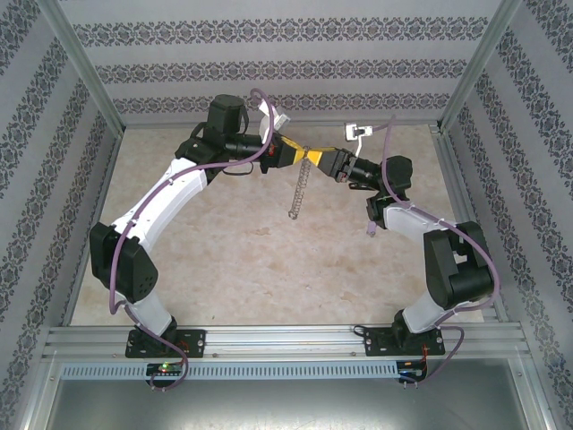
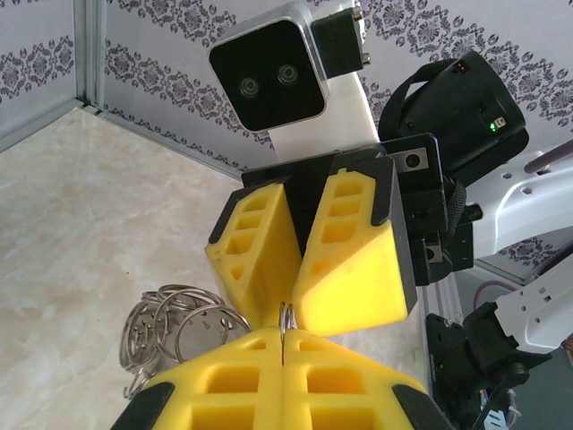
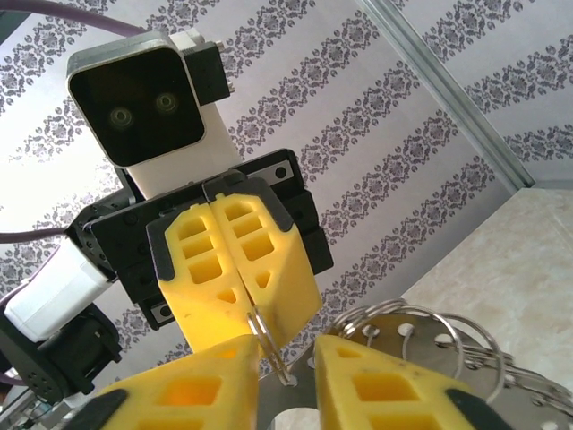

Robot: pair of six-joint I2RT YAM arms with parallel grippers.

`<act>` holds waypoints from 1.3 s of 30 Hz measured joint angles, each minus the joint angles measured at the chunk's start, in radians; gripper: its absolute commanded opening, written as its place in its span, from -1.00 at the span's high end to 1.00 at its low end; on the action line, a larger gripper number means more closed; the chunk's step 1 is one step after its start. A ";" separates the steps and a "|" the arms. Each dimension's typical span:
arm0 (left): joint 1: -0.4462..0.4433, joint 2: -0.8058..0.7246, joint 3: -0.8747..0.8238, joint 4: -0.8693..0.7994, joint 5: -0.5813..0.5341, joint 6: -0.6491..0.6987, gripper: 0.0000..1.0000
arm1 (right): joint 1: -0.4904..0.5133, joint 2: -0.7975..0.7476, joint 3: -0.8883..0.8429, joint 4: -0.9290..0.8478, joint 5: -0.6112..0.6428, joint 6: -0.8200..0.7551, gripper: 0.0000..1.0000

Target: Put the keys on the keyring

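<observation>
Keyring (image 1: pixel 298 190): one, held up over the far middle of the table (image 1: pixel 224 269). From above it hangs edge-on like a short chain below the point where the two grippers meet.

Keys (image 2: pixel 166 331): a silvery bunch of overlapping loops and flat holed pieces hanging off the ring. They are too tangled to count. The right wrist view has them at its lower right (image 3: pixel 421 345).

Left gripper (image 1: pixel 303 154): yellow fingers (image 2: pixel 224 385) pressed fully together, the thin ring wire (image 2: pixel 285 320) pinched at their tips.

Right gripper (image 1: pixel 317 159): faces the left one tip to tip. Its two fingers (image 3: pixel 385 385) stand a narrow gap apart with the wire (image 3: pixel 260 330) running down into the gap. Contact with the wire cannot be told.

Two wrist cameras, each with two lenses. One green light (image 2: pixel 491 126) on the right arm.
</observation>
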 measured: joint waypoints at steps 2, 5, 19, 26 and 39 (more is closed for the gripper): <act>0.000 0.000 0.000 -0.001 0.000 0.000 1.00 | 0.005 0.000 0.000 0.001 -0.004 -0.001 0.68; 0.000 0.000 0.000 -0.001 0.001 0.000 1.00 | 0.008 -0.001 0.000 0.002 -0.007 -0.005 0.83; 0.002 0.000 -0.024 0.061 -0.024 -0.101 0.67 | 0.005 -0.001 0.000 0.003 0.008 -0.014 1.00; 0.033 -0.045 -0.217 0.366 -0.042 -0.361 0.56 | 0.003 0.000 0.000 -0.019 0.021 -0.014 1.00; 0.066 -0.061 -0.390 0.781 -0.071 -0.763 0.47 | 0.000 0.000 0.000 -0.010 0.032 -0.014 1.00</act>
